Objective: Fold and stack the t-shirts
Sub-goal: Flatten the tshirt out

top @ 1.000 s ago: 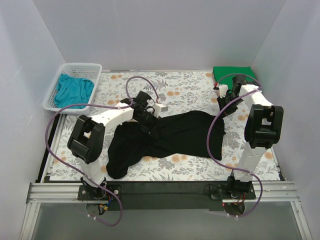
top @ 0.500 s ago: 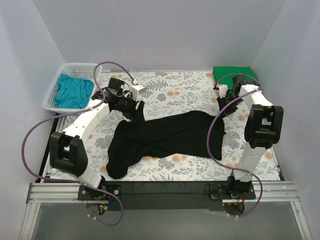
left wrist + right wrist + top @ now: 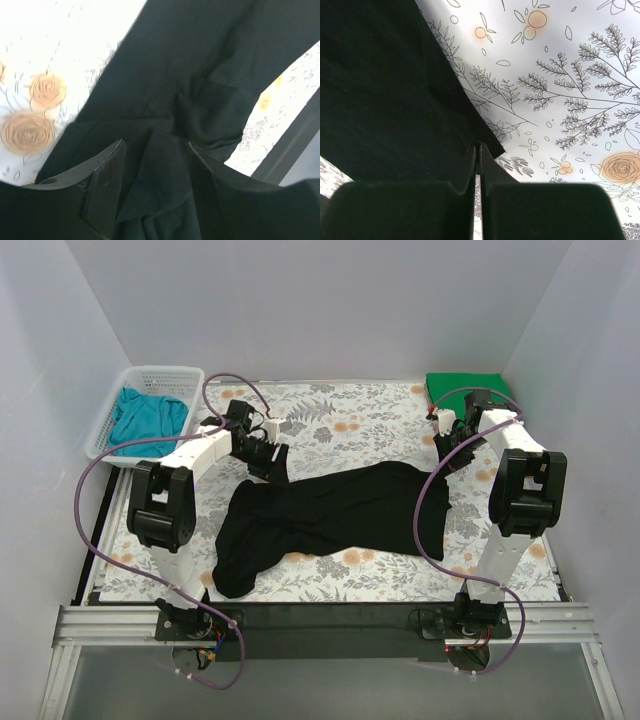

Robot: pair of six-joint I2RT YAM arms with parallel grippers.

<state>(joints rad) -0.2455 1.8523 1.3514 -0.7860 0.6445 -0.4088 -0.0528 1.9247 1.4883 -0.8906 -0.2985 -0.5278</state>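
I count three: black shirt [image 3: 340,508], green shirt [image 3: 465,387], teal shirt [image 3: 150,420]. Left pincer [image 3: 156,145] spread; right pincer [image 3: 477,146] pressed together.

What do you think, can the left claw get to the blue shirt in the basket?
Probably yes. The left claw hangs open over the black shirt's far left corner, and the basket with the blue shirt sits just to its left, open on top, with nothing between them.

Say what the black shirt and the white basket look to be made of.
The black t-shirt: soft matte cloth, perhaps cotton; it slumps in limp wrinkles. The basket: white plastic, probably; rigid walls pierced in a regular mesh.
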